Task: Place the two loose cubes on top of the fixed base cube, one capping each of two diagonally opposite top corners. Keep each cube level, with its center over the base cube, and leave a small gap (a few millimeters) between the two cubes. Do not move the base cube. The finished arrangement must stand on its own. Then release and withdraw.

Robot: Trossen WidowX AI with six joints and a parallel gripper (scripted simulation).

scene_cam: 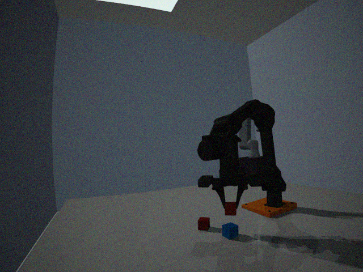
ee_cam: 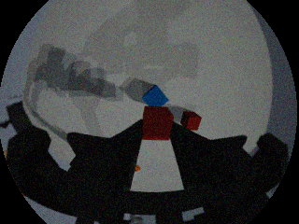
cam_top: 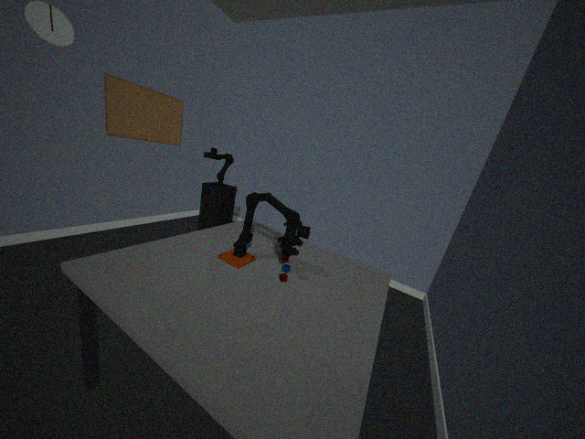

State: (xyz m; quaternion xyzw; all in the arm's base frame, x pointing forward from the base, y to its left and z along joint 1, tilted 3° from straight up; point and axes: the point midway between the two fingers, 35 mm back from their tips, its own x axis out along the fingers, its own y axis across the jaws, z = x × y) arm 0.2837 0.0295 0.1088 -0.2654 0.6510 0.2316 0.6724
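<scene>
My gripper [scene_cam: 230,207] [ee_cam: 156,122] is shut on a red cube [scene_cam: 230,208] [ee_cam: 156,123] [cam_top: 285,260] and holds it in the air above the table. The blue cube [cam_top: 285,268] [scene_cam: 229,230] [ee_cam: 155,96] is the base cube and stands on the table, just beyond the held cube in the wrist view. A second red cube [cam_top: 283,277] [scene_cam: 203,223] [ee_cam: 191,120] stands on the table beside the blue cube, apart from it. In the top view the fingers are too dark and small to make out.
The arm stands on an orange base plate [cam_top: 227,258] [scene_cam: 253,207] on the table [cam_top: 264,340] [scene_cam: 117,234]. Shadows of the arm fall across the table around the cubes. Another arm on a dark pedestal [cam_top: 217,205] stands beyond the table.
</scene>
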